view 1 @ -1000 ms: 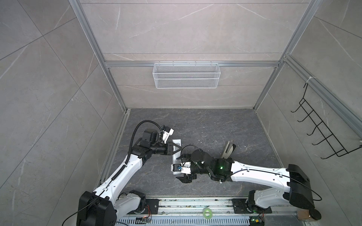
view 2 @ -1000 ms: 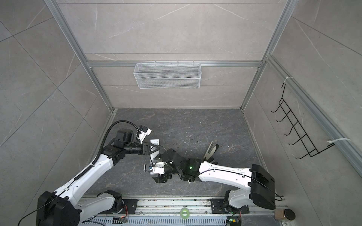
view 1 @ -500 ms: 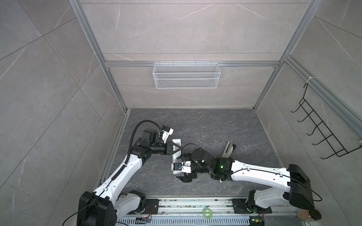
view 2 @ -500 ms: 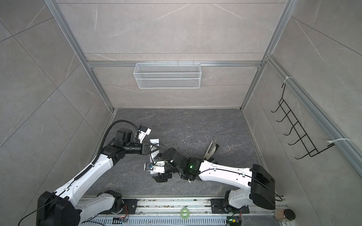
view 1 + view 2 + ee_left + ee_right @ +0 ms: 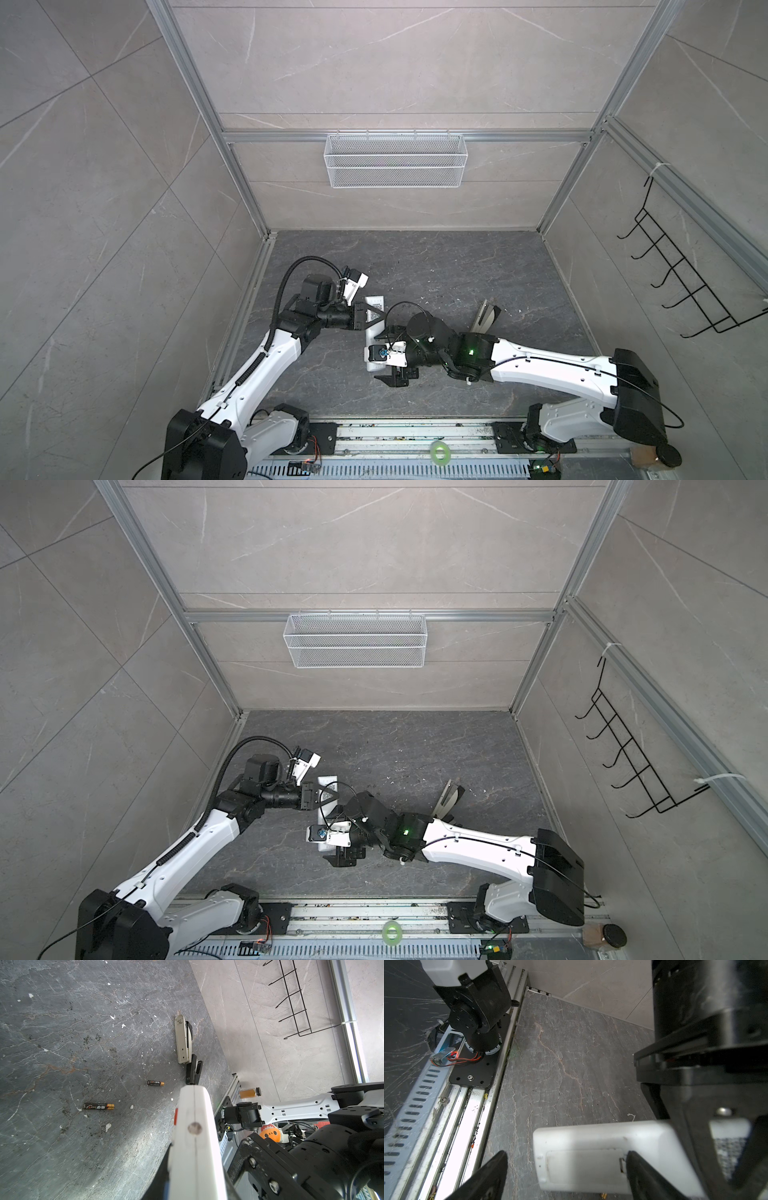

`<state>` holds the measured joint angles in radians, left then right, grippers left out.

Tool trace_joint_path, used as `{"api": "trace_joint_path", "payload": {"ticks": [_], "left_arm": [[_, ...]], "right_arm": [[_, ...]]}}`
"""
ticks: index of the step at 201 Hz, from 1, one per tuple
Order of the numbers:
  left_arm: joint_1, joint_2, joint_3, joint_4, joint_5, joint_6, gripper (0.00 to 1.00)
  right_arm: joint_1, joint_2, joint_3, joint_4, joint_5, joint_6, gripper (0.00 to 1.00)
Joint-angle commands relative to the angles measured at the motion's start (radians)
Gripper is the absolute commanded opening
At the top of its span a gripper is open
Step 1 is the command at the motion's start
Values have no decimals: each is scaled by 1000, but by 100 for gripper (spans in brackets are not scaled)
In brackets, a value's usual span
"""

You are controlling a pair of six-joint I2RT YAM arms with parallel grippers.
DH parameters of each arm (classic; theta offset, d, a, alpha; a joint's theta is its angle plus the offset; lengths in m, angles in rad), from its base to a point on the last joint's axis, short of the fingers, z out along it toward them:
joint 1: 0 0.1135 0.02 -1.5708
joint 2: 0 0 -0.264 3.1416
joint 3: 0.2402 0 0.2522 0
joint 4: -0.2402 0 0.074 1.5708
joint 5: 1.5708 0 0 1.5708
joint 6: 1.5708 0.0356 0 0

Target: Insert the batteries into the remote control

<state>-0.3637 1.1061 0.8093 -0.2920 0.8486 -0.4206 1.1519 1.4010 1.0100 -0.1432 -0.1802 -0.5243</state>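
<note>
Remote control (left gripper), 2 batteries, open floor

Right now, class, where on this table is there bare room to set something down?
Bare: the table's far strip along the back wall, and the near strip by the front rail. Crowded: the middle, around remote control, batteries and stapler.

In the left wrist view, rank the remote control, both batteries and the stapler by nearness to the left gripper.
1. remote control, held by the left gripper.
2. larger-looking battery, on the floor.
3. smaller-looking battery, farther along the floor.
4. stapler, beyond both batteries.
</note>
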Motion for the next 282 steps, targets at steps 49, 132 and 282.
{"api": "trace_joint_path", "payload": {"ticks": [49,132,282], "left_arm": [[-1,-48,25,66,80,-24,0],[4,-42,25,55,59,-17,0],[5,-28,33,23,29,0,0]], "right_arm": [[4,24,10,-129,-82,18,86],[2,14,9,-146,-118,17,75],[0,-8,7,-156,-143,12,65]]}}
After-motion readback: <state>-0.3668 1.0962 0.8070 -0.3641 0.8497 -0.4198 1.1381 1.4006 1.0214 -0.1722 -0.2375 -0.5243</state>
